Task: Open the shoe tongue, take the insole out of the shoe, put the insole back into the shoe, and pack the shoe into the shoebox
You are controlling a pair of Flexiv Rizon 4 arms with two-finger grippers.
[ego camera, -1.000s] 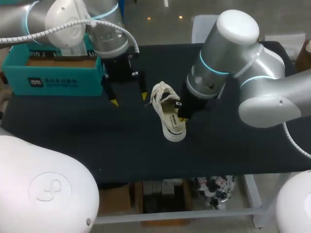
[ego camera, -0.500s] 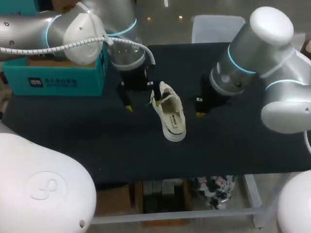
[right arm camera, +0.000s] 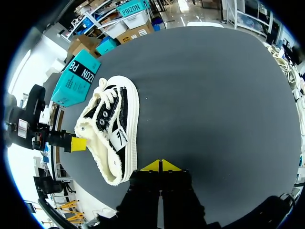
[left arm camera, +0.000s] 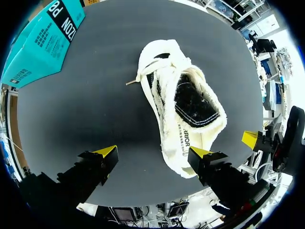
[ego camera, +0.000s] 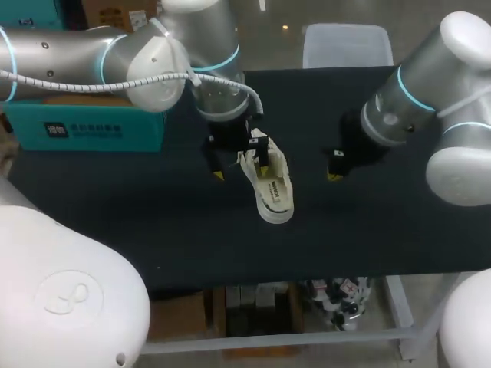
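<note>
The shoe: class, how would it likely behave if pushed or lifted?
The shoe likely feels light: a low, fabric-looking sneaker. Its frayed upper and loose laces probably flop; the thick sole looks stiffer. Standing on its sole, it should slide rather than roll.

Cream shoe (ego camera: 273, 192) with black panels, teal shoebox (ego camera: 84, 127), black table (ego camera: 368, 230)

A matte black surface (ego camera: 138, 222) runs from side to side across the head view. Its near edge is straight, with a pale metal frame below it.
</note>
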